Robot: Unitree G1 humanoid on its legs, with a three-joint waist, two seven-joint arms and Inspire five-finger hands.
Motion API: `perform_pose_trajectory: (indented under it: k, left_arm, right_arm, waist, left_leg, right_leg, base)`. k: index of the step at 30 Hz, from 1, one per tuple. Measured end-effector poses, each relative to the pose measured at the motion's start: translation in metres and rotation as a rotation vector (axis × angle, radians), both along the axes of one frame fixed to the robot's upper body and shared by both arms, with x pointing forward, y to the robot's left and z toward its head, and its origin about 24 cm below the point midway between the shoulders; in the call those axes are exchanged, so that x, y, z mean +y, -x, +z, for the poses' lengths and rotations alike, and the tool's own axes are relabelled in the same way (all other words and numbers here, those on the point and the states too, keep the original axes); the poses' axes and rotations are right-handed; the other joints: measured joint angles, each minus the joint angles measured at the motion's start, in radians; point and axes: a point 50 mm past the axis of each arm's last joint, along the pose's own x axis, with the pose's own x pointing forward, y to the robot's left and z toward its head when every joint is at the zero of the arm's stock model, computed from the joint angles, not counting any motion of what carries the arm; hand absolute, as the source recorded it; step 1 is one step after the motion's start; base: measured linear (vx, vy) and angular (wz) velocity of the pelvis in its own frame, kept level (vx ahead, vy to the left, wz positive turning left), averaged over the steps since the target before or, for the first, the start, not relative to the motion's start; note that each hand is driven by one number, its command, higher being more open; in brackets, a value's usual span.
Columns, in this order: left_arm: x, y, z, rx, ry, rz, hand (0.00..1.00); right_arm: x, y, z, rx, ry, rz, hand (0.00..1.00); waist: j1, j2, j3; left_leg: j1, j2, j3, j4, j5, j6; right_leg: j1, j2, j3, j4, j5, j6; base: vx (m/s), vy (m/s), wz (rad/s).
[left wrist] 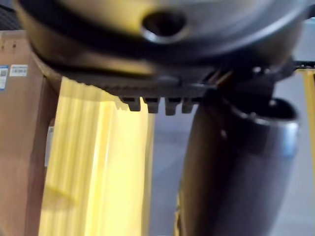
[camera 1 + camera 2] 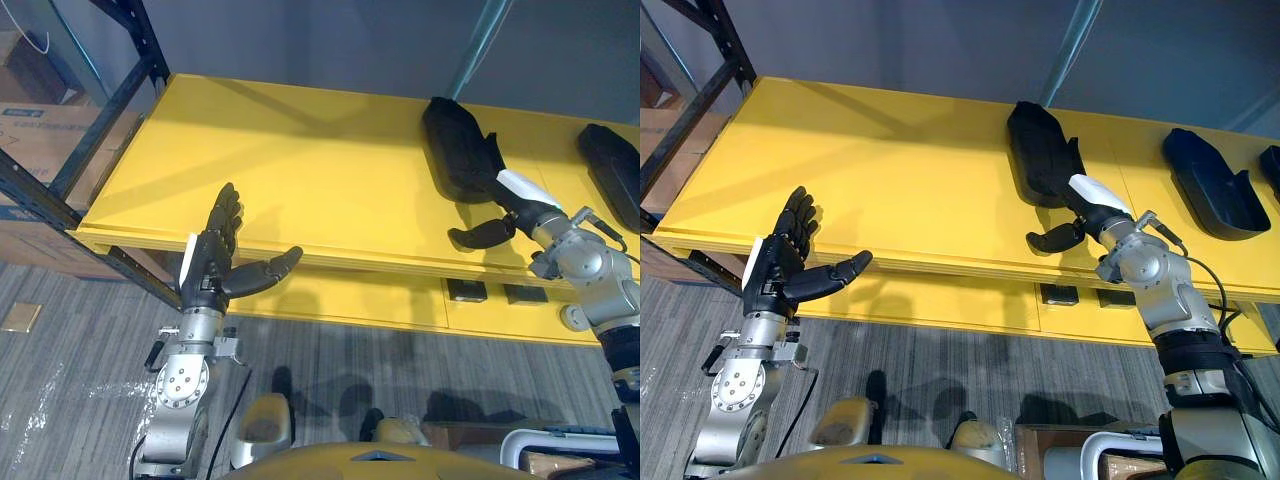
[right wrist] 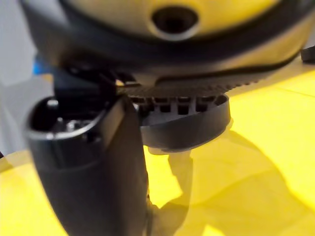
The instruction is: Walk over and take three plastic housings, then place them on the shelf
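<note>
1. Black plastic housing point(image 2: 1038, 140), long and shell-shaped, lies flat on the bright yellow shelf board point(image 2: 890, 170), and the right hand's fingers point(image 2: 1072, 178) run straight onto its near end!
2. Those fingers are dark against dark plastic, so I cannot tell whether they curl on the housing or just rest there.
3. The thumb point(image 2: 1055, 238) is easy to read: it is swung wide to the side, off the housing and low over the shelf near the front edge.
4. The right hand point(image 2: 1087, 205) comes in over that front edge on its silver arm.
5. Further right, a second black plastic housing point(image 2: 1208, 190) sits on the same board, well apart from the first, and the tip of a third dark housing point(image 2: 1273, 160) peeks in at the view's edge.
6. Over on the other side, the left hand point(image 2: 775, 262) is raised in front of the shelf edge with its fingers straight and close together, thumb stuck out sideways, holding nothing.
7. Below the board there's a lower yellow shelf point(image 2: 330, 300) with two small dark square pieces point(image 2: 466, 291) on it.
8. A dark metal shelf frame point(image 2: 110, 100) rises at the left with a brown cardboard box point(image 2: 40, 130) behind it, and grey striped flooring point(image 2: 80, 330) lies underneath.
</note>
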Motion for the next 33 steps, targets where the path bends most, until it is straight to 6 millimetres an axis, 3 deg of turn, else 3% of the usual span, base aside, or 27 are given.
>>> perform_pose_trajectory:
  k: [15, 16, 26, 27, 33]
  left_arm:
    - [0.000, 0.000, 0.000, 0.001, 0.000, -0.007, 1.00]
    - [0.000, 0.000, 0.000, 0.002, 0.003, -0.007, 1.00]
    - [-0.001, 0.000, -0.001, 0.007, 0.032, -0.012, 1.00]
    - [-0.001, 0.000, -0.001, 0.007, 0.032, -0.013, 1.00]
    - [-0.001, 0.000, -0.001, 0.008, 0.032, -0.012, 1.00]
  right_arm:
    - [-0.013, -0.002, 0.005, 0.101, -0.027, -0.094, 0.00]
    - [-0.018, -0.001, 0.005, 0.106, -0.038, -0.118, 1.00]
    - [-0.024, 0.006, 0.000, 0.120, -0.037, -0.132, 1.00]
    - [-0.023, 0.006, 0.000, 0.117, -0.030, -0.127, 0.00]
    - [-0.019, 0.009, 0.000, 0.072, 0.093, -0.072, 0.00]
  waist:
    - [0.004, -0.004, 0.004]
    - [0.004, -0.004, 0.004]
    - [0.001, -0.005, 0.003]
    - [0.001, -0.005, 0.003]
    - [0.002, -0.007, 0.002]
  left_leg:
    - [-0.004, -0.002, 0.022, 0.011, -0.009, -0.002]
    - [-0.003, -0.002, 0.024, 0.014, -0.013, -0.002]
    - [0.018, 0.003, 0.053, 0.023, -0.039, 0.005]
    - [0.018, 0.003, 0.053, 0.024, -0.039, 0.005]
    - [0.018, 0.003, 0.053, 0.023, -0.039, 0.005]
  right_leg:
    - [-0.010, 0.000, 0.018, 0.000, 0.007, -0.004]
    - [-0.010, -0.001, 0.021, 0.000, 0.007, -0.004]
    - [0.000, -0.003, 0.049, -0.001, 0.007, -0.004]
    - [0.000, -0.003, 0.049, -0.001, 0.007, -0.004]
    - [0.000, -0.003, 0.049, -0.001, 0.007, -0.004]
  base:
    - [0.01, 0.005, -0.03]
    - [0.02, 0.013, -0.08]
    - [0.00, 0.010, -0.09]
    - [0.00, 0.000, 0.00]
    - [0.00, 0.000, 0.00]
